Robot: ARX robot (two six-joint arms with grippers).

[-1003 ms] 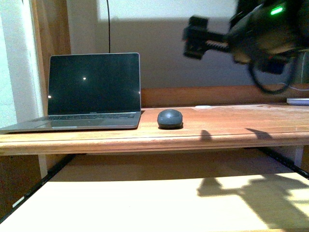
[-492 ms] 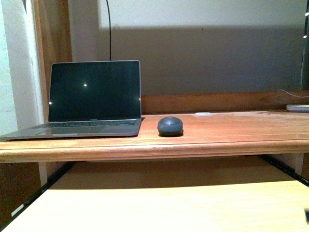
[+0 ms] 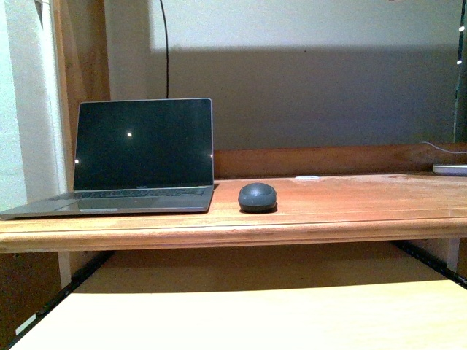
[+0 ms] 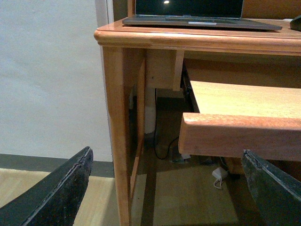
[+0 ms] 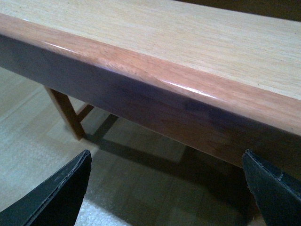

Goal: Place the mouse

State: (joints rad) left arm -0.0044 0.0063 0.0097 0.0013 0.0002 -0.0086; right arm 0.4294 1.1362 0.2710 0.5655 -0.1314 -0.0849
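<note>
The mouse (image 3: 257,197), small, dark grey and domed, rests on the wooden desk top (image 3: 350,197) just right of the open laptop (image 3: 139,157); nothing touches it. Neither arm shows in the front view. My left gripper (image 4: 171,188) is open and empty, low beside the desk's left leg (image 4: 117,136), with the laptop (image 4: 197,12) far above it and a dark sliver of the mouse (image 4: 296,22) at the frame's edge. Open and empty too, my right gripper (image 5: 169,188) hangs below the front edge of the pale pull-out shelf (image 5: 155,70), over the floor.
A pull-out shelf (image 3: 241,313) juts out under the desk top. A flat pale object with a cable (image 3: 451,169) lies at the desk's far right. A cable (image 3: 166,51) runs up the wall behind the laptop. Cables and an adapter (image 4: 218,175) lie on the floor under the desk.
The right arm, high at the upper right one second ago, has left the front view. The view has shifted slightly, so desk and laptop sit lower in the picture. The mouse has not moved.
</note>
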